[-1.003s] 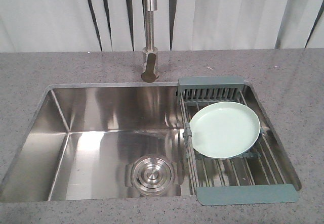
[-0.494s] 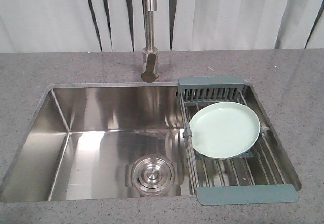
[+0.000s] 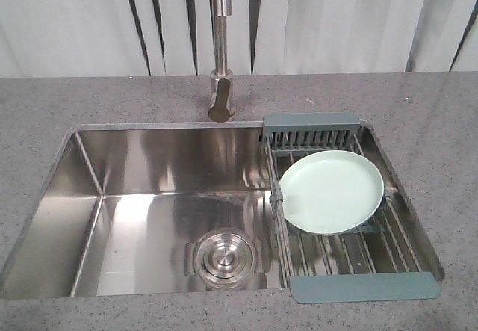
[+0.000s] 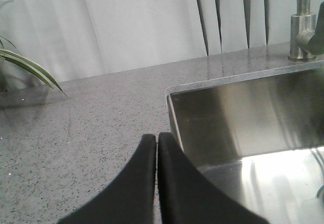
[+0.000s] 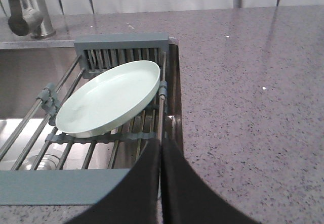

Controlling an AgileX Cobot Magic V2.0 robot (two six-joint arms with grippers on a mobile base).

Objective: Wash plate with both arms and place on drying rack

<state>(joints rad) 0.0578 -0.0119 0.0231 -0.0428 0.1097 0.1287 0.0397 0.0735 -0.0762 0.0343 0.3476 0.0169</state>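
Note:
The pale mint-green plate (image 3: 333,191) lies tilted on the drying rack (image 3: 353,250), which spans the right end of the sink. It also shows in the right wrist view (image 5: 108,98) on the rack (image 5: 121,44). My right gripper (image 5: 161,144) is shut and empty, near the rack's front right corner, a little short of the plate. My left gripper (image 4: 157,139) is shut and empty, above the counter at the sink's left edge. Neither arm shows in the front view.
The steel sink basin (image 3: 149,204) has a round drain (image 3: 222,258). A steel faucet (image 3: 221,54) stands behind it and shows in both wrist views. Grey speckled counter (image 3: 433,122) surrounds the sink. Plant leaves (image 4: 25,64) are at the far left.

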